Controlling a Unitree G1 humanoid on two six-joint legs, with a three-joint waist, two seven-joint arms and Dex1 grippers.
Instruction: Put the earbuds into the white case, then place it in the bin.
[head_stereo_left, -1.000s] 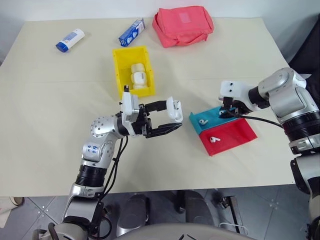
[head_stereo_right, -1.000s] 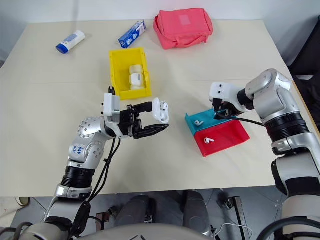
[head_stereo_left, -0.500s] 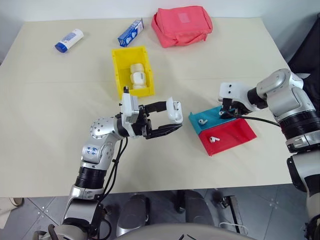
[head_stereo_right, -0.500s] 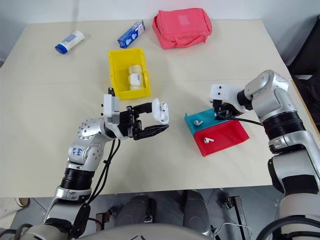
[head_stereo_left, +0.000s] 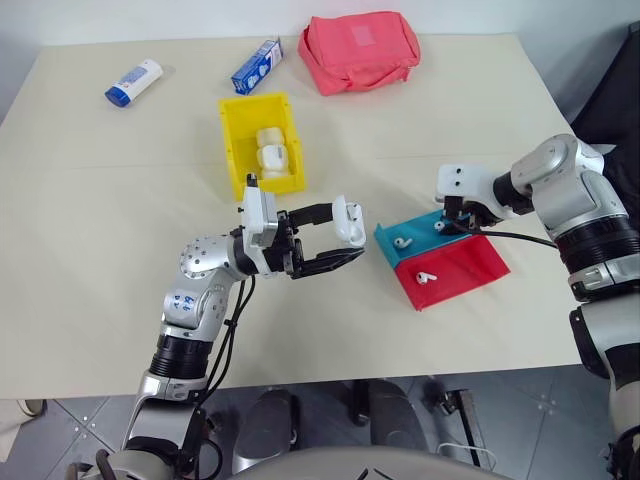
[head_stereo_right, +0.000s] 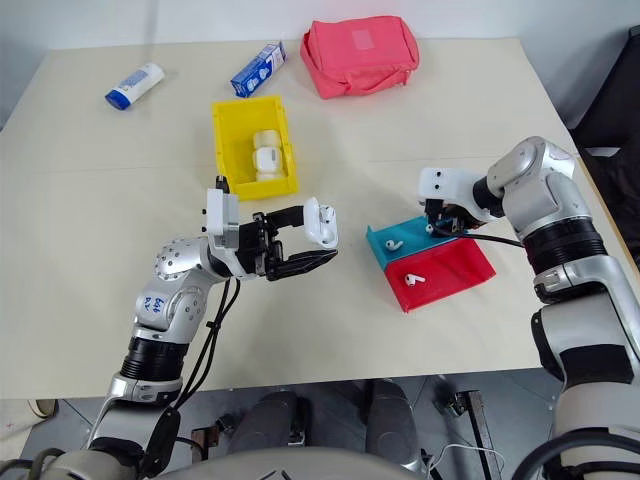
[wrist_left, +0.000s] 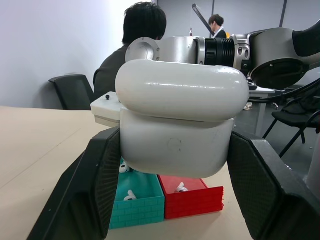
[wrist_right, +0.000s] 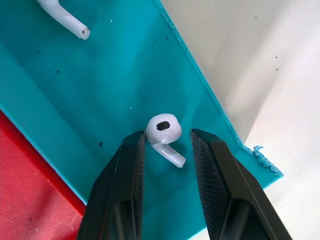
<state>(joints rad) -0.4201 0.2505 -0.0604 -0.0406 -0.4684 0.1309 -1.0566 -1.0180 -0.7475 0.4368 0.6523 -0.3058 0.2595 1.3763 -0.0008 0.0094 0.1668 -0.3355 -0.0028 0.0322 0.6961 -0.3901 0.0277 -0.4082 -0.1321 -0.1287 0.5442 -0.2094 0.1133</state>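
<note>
Most of the task is still ahead. On the table (head_stereo_left: 100, 230), the bin (head_stereo_left: 236, 150) already holds a few white items, but the case (head_stereo_left: 349, 219) meant for it is up in the air, clamped between the left gripper (head_stereo_left: 335, 237) fingers, lid open, well short of the bin. Beside it, the blue tray (head_stereo_left: 388, 237) and red tray (head_stereo_left: 470, 270) lie touching; three earbuds show there, none yet in the case. The right gripper (wrist_right: 167, 145) reaches down into the blue tray with its fingers part-open, straddling one earbud (wrist_right: 164, 131) lying on the tray floor; no squeeze yet, by my reading. A second earbud (head_stereo_left: 403, 242) lies nearby, a third (head_stereo_left: 428, 276) in the red tray.

Whether the case is empty cannot be told even with its lid up. What the white items in the bin are is hard to make out.
</note>
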